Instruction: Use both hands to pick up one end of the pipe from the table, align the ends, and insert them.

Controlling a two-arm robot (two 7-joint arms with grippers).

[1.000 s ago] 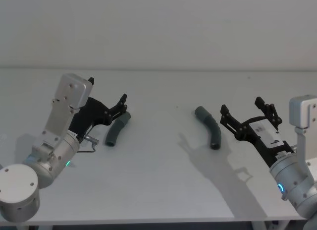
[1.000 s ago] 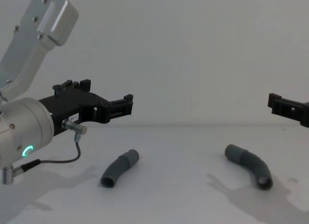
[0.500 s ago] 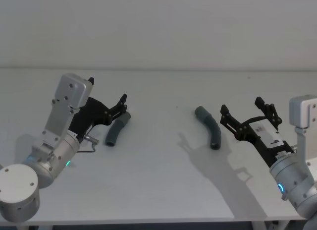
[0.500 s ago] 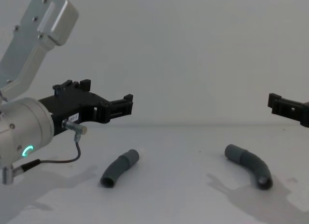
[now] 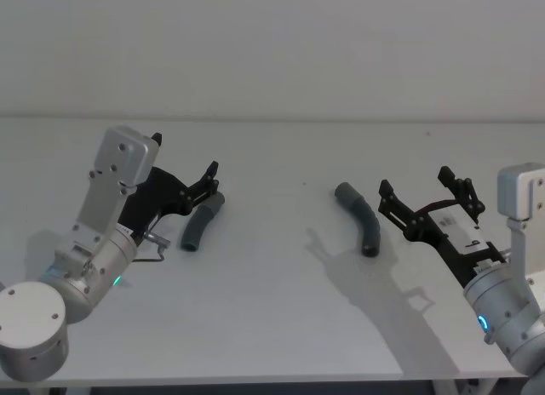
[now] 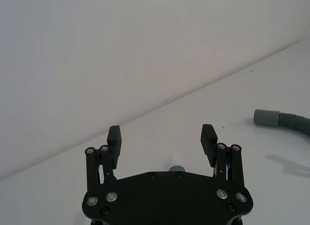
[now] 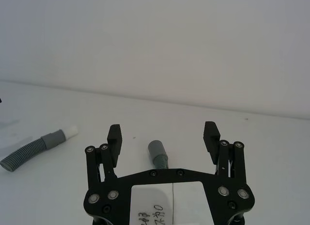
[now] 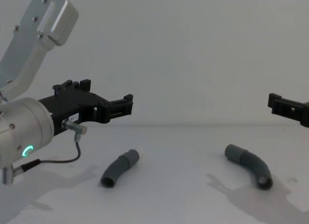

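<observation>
Two grey pipe pieces lie well apart on a white counter, each with a robot arm close by.

The left piece lies on the robot's left. Its long axis runs from near-left to far-right, towards the middle of the counter. The right wrist view shows a white tip on its far end. The left gripper hangs above this piece, clear of it, with its fingers spread wide and empty. In the left wrist view, one grey end of the piece peeks out low between the fingers.

The right piece, gently bent, lies on the robot's right, its collar end on the far side and turned towards the middle. The right gripper hangs just beside it on the outer side, raised off the counter. Its fingers are also wide open and empty and point at the piece, with the collar end lined up between them.

Each arm is nearest its own piece, so the likely next move is a short descent, then closing across each tube's width.
</observation>
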